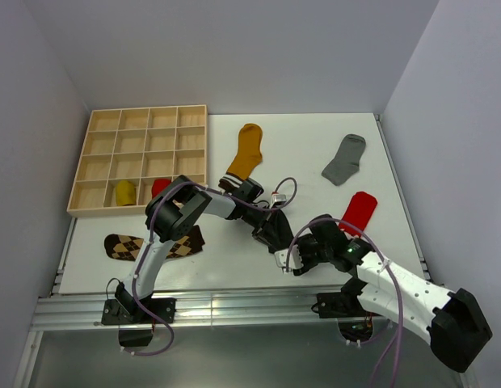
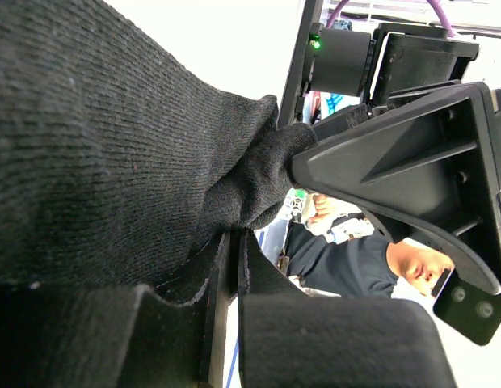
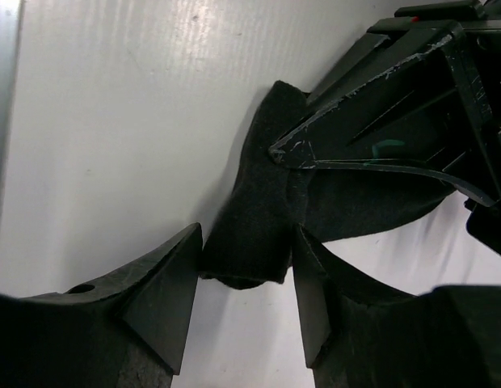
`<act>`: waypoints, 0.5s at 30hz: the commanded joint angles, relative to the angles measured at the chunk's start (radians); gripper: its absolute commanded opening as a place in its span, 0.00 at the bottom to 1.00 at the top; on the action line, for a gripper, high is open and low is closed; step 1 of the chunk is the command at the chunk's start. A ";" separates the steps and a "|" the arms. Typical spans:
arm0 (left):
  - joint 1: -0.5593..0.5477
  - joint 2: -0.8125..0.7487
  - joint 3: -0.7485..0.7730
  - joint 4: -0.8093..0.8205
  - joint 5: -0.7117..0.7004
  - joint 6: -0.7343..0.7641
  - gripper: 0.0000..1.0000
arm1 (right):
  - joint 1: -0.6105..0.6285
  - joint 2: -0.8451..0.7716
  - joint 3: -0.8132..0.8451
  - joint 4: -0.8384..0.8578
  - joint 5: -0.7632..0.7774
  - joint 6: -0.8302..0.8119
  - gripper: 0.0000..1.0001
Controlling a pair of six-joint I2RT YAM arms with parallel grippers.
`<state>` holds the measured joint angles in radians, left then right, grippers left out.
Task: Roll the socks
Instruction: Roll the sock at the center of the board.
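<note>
A black sock (image 3: 258, 234) gripped from one side at the middle of the desk (image 1: 234, 263); left end effector (image 2: 233, 267) nearly shut, sock pinched in its narrow gap; right end effector (image 3: 244, 259) closed partway around the sock's end; yellow sock (image 1: 248, 152), grey sock (image 1: 344, 160), red sock (image 1: 359, 212) laid flat beyond.

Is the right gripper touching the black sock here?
Not touching yet. The right wrist view shows the end of the black sock between the two half-open fingers of the right gripper, with slim gaps beside the fabric.
</note>
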<state>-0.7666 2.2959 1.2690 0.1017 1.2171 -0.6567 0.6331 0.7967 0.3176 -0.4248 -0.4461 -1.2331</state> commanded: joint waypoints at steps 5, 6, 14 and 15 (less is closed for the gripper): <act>0.020 0.088 -0.033 -0.129 -0.143 0.049 0.00 | 0.017 0.088 -0.012 0.179 0.076 0.003 0.46; 0.018 0.088 -0.031 -0.137 -0.143 0.054 0.00 | 0.017 0.104 -0.014 0.187 0.076 -0.002 0.38; 0.020 0.044 0.000 -0.220 -0.241 0.123 0.11 | 0.019 0.211 0.084 0.002 0.064 -0.052 0.18; 0.020 0.019 0.000 -0.220 -0.252 0.118 0.13 | 0.020 0.223 0.100 -0.014 0.070 -0.055 0.16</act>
<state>-0.7609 2.2944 1.2938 0.0185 1.2125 -0.6037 0.6449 0.9878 0.3622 -0.3416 -0.3824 -1.2564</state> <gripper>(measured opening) 0.111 0.217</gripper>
